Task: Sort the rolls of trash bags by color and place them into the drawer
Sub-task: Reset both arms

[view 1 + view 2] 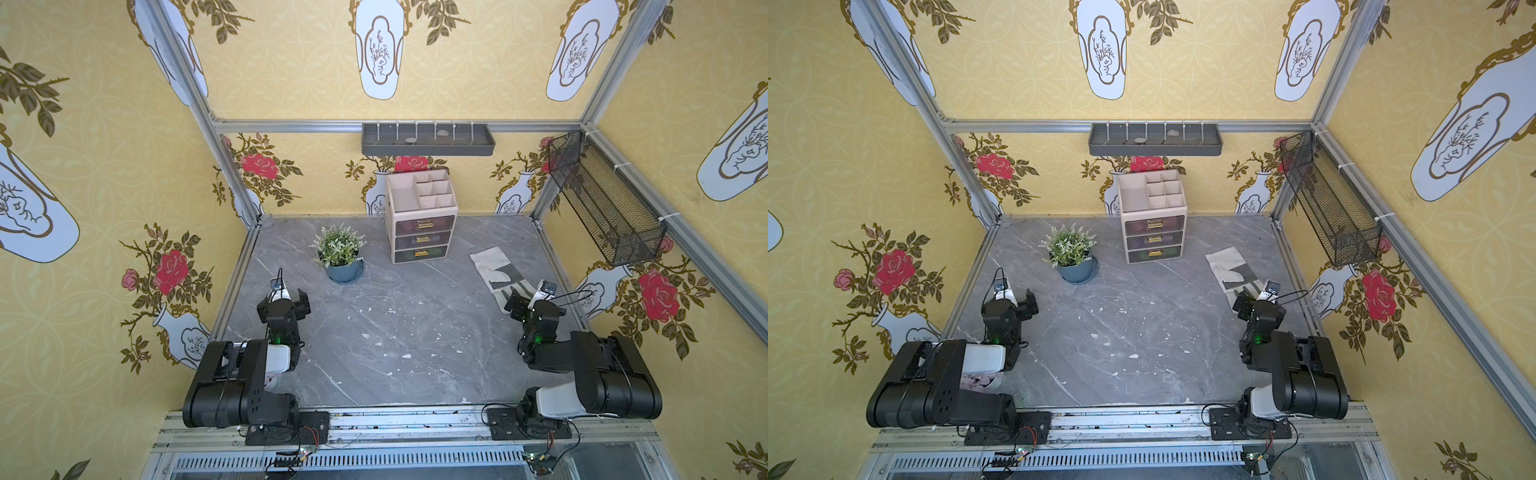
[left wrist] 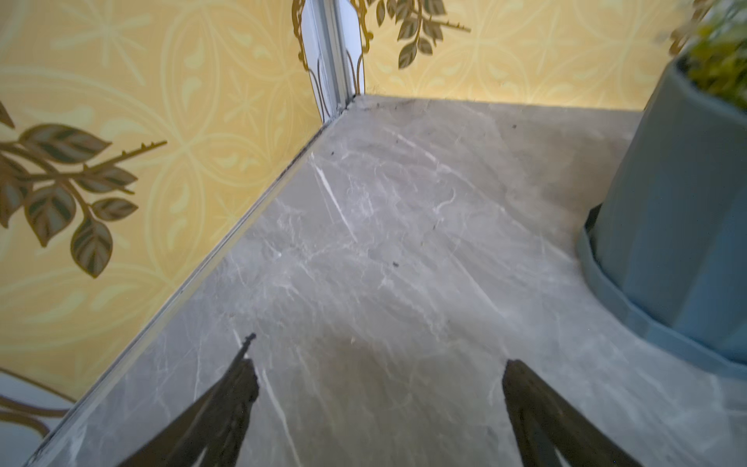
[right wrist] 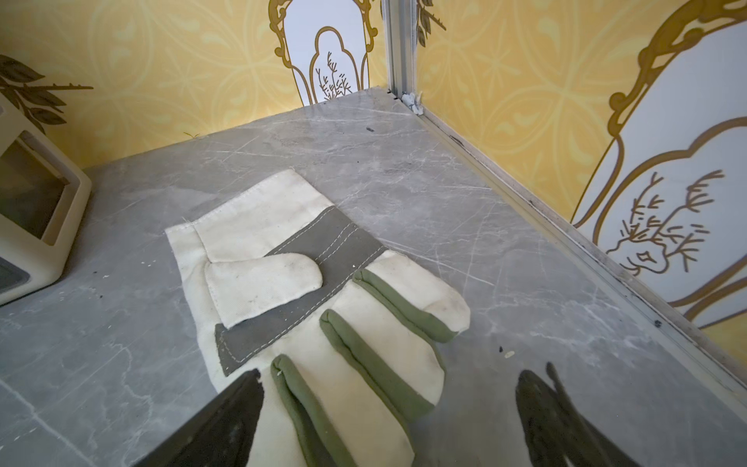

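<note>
The beige drawer unit [image 1: 420,237] [image 1: 1154,239] stands at the back middle of the table with its three tinted drawers shut. Dim reddish, purple and green tints show behind the drawer fronts; no rolls of trash bags show plainly anywhere. My left gripper [image 2: 380,364] [image 1: 287,297] hovers open over bare marble near the left wall, nothing between its fingers. My right gripper [image 3: 388,374] [image 1: 524,300] is open above the fingers of a work glove [image 3: 323,283], holding nothing. A corner of the drawer unit [image 3: 60,226] shows in the right wrist view.
A potted plant [image 1: 340,257] [image 2: 679,226] in a blue pot stands left of the drawers, close to my left gripper. The white and green glove [image 1: 498,270] lies flat near the right wall. A grey shelf [image 1: 428,139] and a mesh basket [image 1: 602,199] hang on the walls.
</note>
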`<state>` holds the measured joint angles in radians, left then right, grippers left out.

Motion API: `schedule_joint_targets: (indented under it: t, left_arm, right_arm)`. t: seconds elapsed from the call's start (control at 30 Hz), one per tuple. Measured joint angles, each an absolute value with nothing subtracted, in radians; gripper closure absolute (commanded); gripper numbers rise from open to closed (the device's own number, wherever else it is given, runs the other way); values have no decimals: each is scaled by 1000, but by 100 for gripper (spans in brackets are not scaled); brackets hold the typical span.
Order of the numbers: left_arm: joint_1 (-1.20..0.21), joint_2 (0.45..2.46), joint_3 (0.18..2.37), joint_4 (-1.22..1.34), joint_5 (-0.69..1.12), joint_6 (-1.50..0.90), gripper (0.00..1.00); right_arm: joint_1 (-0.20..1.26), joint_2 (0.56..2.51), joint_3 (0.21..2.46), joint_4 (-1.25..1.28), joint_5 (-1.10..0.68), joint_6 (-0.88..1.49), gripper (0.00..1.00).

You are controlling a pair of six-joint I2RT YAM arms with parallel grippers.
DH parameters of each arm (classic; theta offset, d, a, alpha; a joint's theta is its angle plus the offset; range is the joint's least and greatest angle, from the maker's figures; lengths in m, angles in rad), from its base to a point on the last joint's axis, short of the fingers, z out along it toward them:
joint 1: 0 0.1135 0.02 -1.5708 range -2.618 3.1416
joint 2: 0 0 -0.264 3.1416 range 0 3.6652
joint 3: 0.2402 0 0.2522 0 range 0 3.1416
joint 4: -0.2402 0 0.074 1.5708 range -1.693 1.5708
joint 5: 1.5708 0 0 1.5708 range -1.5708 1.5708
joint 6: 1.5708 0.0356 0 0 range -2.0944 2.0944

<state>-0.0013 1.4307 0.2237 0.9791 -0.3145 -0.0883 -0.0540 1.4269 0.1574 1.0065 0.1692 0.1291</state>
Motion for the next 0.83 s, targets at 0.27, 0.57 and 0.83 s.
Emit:
schedule_joint_targets:
  t: [0.27, 0.57, 0.83]
  left_arm:
    - [26, 1433, 279, 924, -280, -99, 1]
    - [26, 1432, 279, 902, -265, -99, 1]
    - [26, 1432, 279, 897, -265, -105, 1]
  right_arm:
    - [-54, 1430, 156, 1023, 166, 127, 3]
    - [-54, 1430, 156, 1023, 164, 126, 3]
    - [-54, 1430, 156, 1023, 164, 126, 3]
